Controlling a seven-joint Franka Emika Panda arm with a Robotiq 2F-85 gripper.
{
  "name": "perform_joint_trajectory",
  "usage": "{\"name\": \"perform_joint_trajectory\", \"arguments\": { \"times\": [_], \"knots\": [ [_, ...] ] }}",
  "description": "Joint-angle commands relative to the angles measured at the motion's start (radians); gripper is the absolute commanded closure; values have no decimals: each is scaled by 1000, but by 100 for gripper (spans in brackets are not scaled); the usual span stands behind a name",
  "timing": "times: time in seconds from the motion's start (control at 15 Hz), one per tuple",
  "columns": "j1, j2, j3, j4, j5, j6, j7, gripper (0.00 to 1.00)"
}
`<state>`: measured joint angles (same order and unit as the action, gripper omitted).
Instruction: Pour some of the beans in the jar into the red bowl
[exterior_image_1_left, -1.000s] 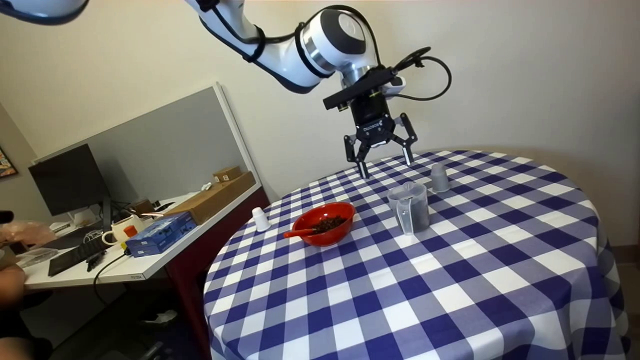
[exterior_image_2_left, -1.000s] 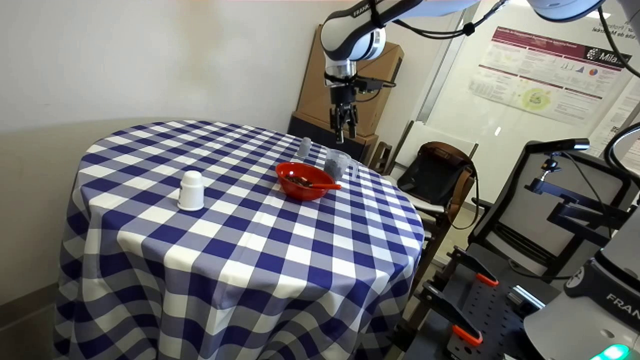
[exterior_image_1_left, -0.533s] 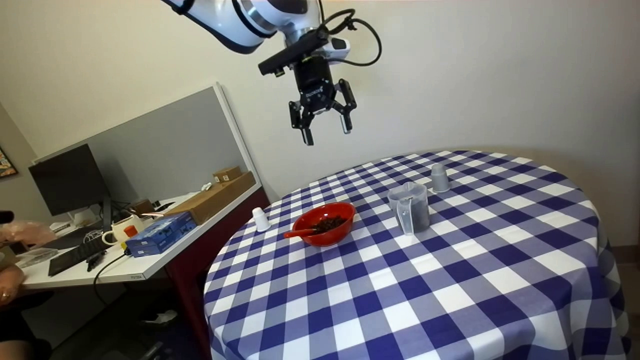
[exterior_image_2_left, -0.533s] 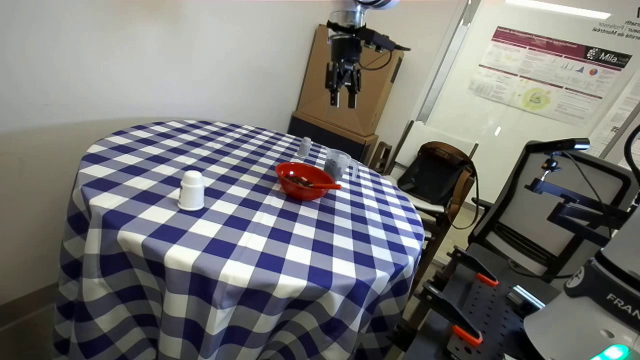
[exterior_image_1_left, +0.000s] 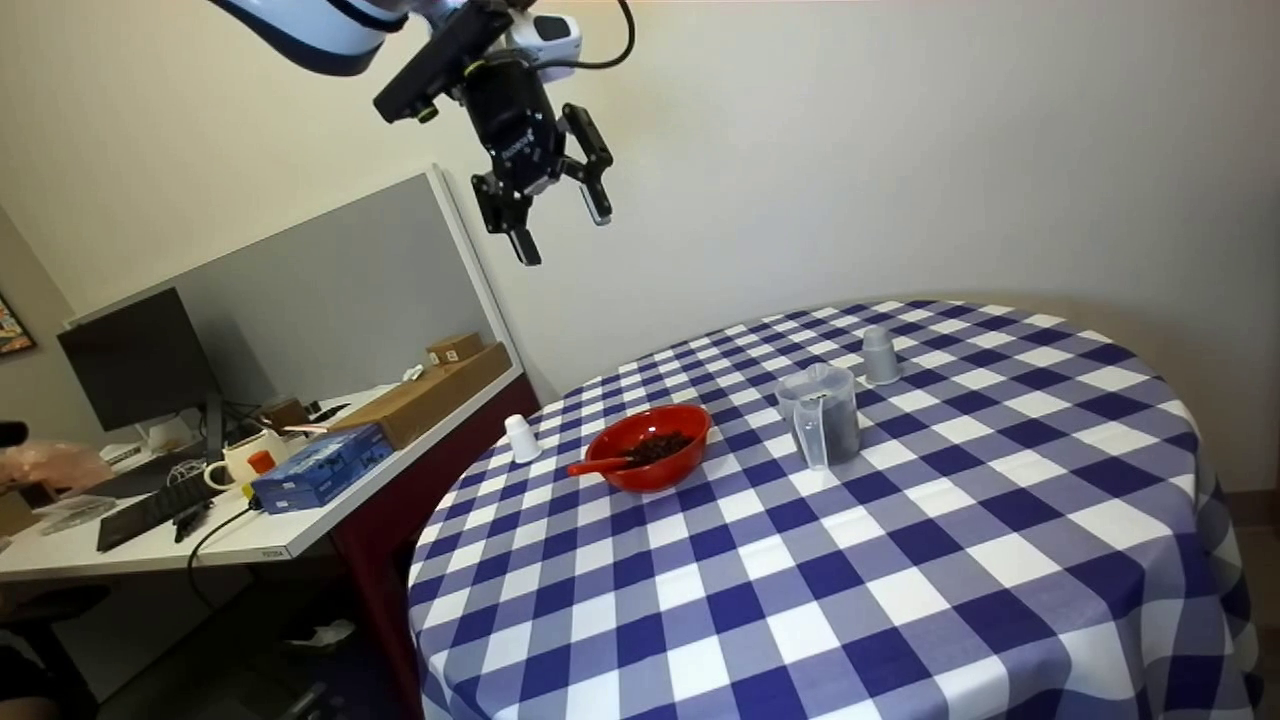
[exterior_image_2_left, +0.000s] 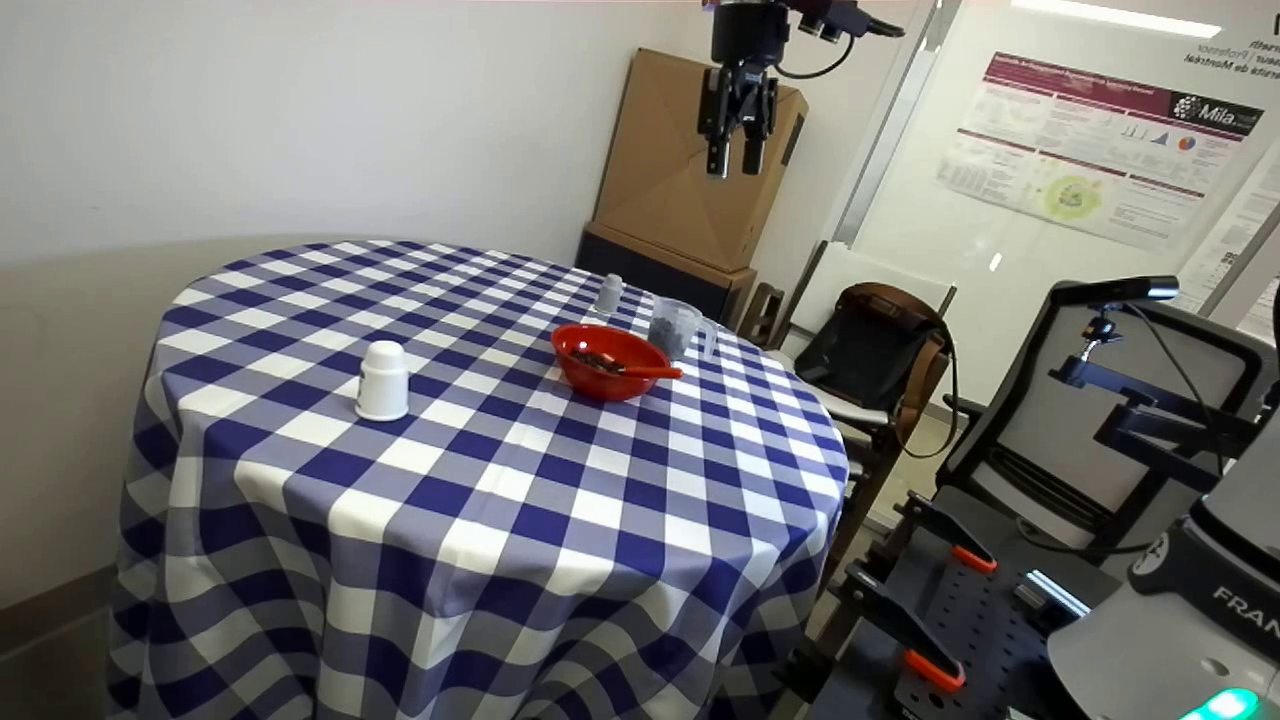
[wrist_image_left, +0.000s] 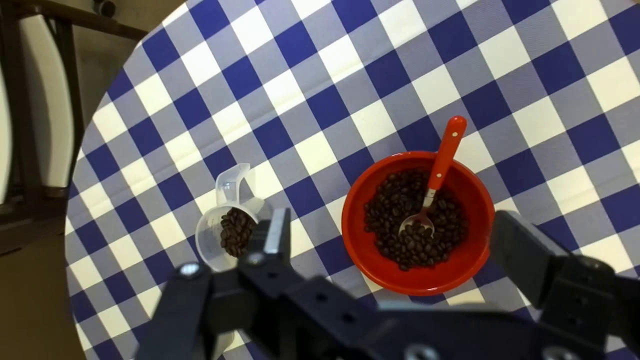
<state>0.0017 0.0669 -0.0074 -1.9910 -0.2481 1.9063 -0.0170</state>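
Gripper (exterior_image_1_left: 565, 237), black, two-fingered, spread wide, unladen, hangs in an exterior view; rightward stand round red bowl (exterior_image_1_left: 674, 470), then clear plastic jug (exterior_image_1_left: 845, 410) of brown beans (wrist_image_left: 235, 230), probably light, stiff (smooth sides may slip), best held by its handle (exterior_image_1_left: 814, 432).

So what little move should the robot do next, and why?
Probably keep the gripper open and lift it further from the bowl. Beans already lie there, the jar stands upright with more inside, and the gripper has risen over the last second, so the pouring may be finished.
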Motion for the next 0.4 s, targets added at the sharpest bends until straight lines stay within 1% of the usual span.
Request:
{"name": "perform_joint_trajectory", "arguments": {
  "times": [0.0, 0.13, 0.33],
  "knots": [
    [3, -44, 6, -48, -1, 17, 1, 0],
    [6, -117, 13, -127, -1, 39, 2, 0],
    [6, -154, 14, -168, -1, 53, 2, 0]
  ]
}}
